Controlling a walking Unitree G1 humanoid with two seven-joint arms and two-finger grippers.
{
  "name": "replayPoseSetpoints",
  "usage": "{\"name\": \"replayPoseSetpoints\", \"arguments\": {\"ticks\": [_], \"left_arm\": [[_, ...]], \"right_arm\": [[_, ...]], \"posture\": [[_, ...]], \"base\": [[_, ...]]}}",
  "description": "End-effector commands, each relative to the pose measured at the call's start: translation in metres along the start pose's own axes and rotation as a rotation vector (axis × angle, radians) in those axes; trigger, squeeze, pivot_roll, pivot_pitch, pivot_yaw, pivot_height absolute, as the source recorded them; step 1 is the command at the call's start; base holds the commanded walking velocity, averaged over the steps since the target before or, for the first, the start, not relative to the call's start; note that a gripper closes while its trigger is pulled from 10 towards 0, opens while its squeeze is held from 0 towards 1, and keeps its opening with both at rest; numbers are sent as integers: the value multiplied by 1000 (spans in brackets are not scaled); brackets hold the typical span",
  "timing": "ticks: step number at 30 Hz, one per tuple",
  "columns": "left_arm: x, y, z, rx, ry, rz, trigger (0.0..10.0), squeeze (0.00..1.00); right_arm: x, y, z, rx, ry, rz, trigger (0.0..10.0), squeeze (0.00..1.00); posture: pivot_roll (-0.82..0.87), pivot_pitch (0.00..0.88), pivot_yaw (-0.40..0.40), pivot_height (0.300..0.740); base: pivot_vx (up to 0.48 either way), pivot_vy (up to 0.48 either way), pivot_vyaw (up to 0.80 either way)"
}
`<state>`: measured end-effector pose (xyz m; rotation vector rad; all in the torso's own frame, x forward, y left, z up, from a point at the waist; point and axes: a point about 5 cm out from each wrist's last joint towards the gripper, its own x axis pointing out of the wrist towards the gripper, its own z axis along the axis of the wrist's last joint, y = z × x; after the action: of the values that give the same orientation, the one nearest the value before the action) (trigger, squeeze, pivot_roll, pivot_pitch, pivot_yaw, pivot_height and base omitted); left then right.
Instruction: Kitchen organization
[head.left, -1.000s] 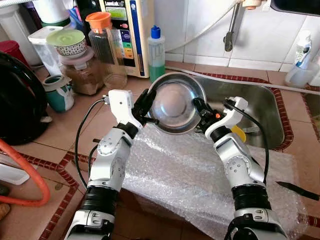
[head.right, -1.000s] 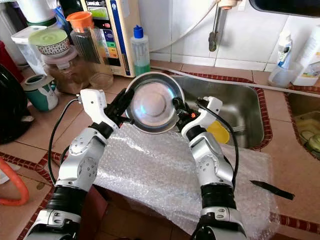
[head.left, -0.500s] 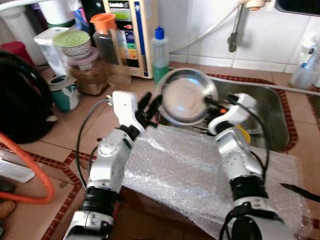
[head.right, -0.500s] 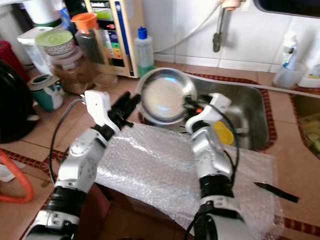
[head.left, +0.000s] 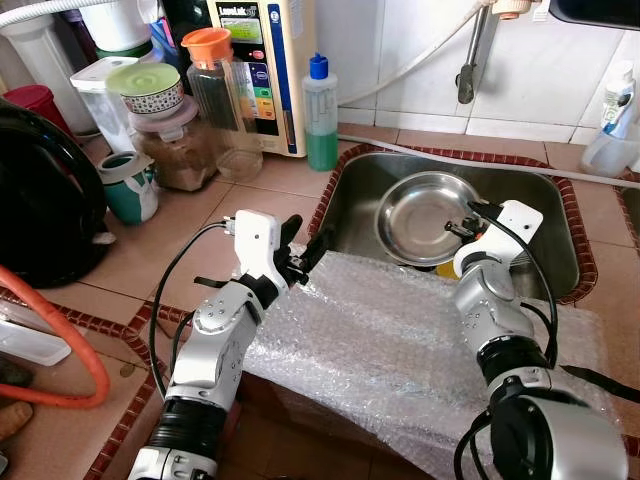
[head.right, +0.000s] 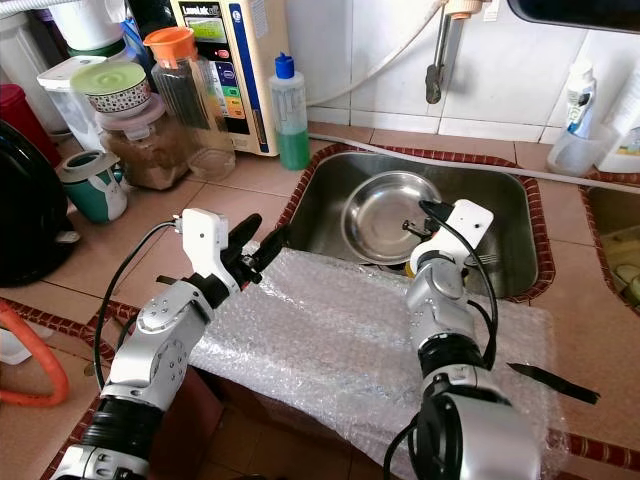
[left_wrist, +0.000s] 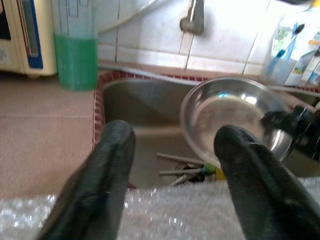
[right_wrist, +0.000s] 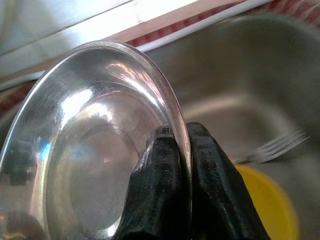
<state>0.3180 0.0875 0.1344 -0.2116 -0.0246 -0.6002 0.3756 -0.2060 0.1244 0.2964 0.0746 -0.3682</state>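
Our right gripper (right_wrist: 179, 150) has its fingers (right_wrist: 157, 195) pinched tight on the rim of the steel bowl (head.left: 425, 215), one finger inside, one outside. The bowl sits tilted inside the sink (head.left: 545, 235), w/ its open face turned toward us. Under and beside it in the sink we see a yellow dish (right_wrist: 267, 200), a fork (right_wrist: 275, 145) and a few utensils (left_wrist: 182, 167).

Our left gripper (head.left: 303, 262) hovers over the near-left corner of the sink, above the edge of the bubble wrap (head.left: 390, 350); its fingers (left_wrist: 102, 175) are spread wide, holding nothing, apart from the bowl.

The bubble wrap covers the tiled tabletop (head.left: 190, 235) in front of the sink. Behind, by the wall: green soap bottle (head.left: 320, 105), jar w/ orange lid (head.left: 215, 85), teal mug (head.left: 128, 185). A black knife (head.right: 550, 382) lies to the right of the wrap.
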Motion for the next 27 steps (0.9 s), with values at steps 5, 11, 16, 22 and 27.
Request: {"name": "replayPoseSetpoints", "arguments": {"ticks": [5, 11, 16, 22, 27], "left_arm": [[-7, -4, -4, 26, 41, -14, 10000, 1000], [-13, -9, -14, 33, 107, -46, 10000, 1000], [-22, -16, -26, 38, 171, -83, 10000, 1000], [-22, -17, -26, 72, 178, -78, 10000, 1000], [-23, -16, -25, 76, 180, -77, 10000, 1000]], "right_arm": [[6, -29, 7, -58, -3, -177, 0, 0], [7, -48, 3, -105, 48, -221, 10000, 0], [4, -59, -7, -92, 92, -228, 10000, 149], [0, -60, -19, -68, 143, -241, 10000, 1000], [-2, -61, -25, -57, 177, -247, 10000, 1000]], "posture": [[126, 20, 128, 740], [138, 22, 125, 740], [138, 22, 125, 740], [143, 22, 125, 740], [159, 23, 115, 740]], "base": [[0, 0, 0], [0, 0, 0], [0, 0, 0], [0, 0, 0], [0, 0, 0]]}}
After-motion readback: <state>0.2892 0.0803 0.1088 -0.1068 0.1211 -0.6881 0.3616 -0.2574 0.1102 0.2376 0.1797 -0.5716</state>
